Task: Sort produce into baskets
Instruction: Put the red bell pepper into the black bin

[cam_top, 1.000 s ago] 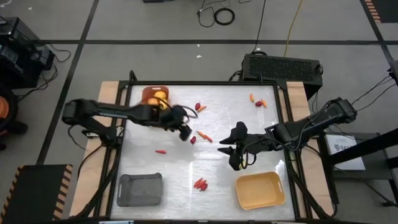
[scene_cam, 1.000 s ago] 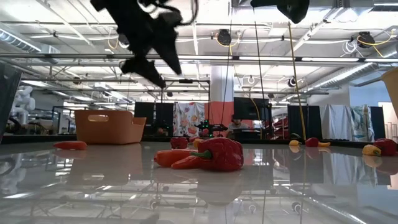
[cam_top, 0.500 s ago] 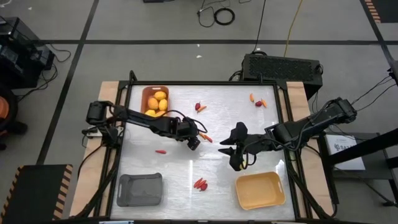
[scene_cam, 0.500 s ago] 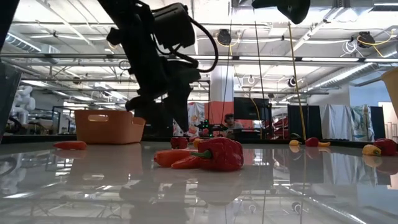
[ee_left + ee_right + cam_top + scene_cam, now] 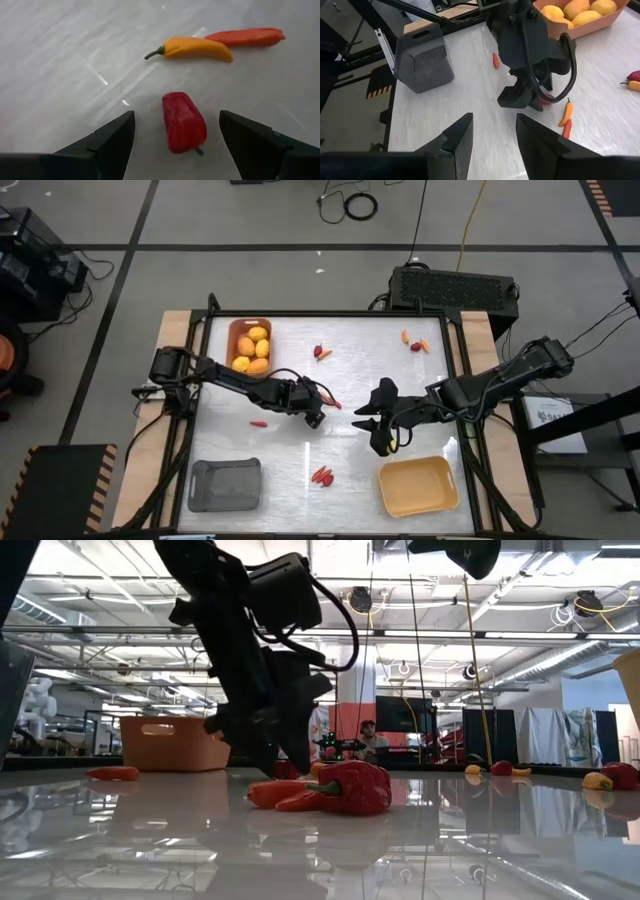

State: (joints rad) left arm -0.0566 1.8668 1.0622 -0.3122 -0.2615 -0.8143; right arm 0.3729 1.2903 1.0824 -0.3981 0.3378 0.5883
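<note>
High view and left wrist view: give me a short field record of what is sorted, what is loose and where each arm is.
orange basket: holds yellow fruits
grey basket: nothing visible inside
yellow basket: nothing visible inside
left gripper: low at table centre, jaws open astride a red pepper
beside it: orange chilli, red-orange piece
right gripper: waiting right of centre, jaws apart, holding nothing

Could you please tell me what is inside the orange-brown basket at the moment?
The high view shows the orange-brown basket holding yellow-orange lemons, at least four, filling most of its floor. Whether anything lies beneath them cannot be seen.
</note>
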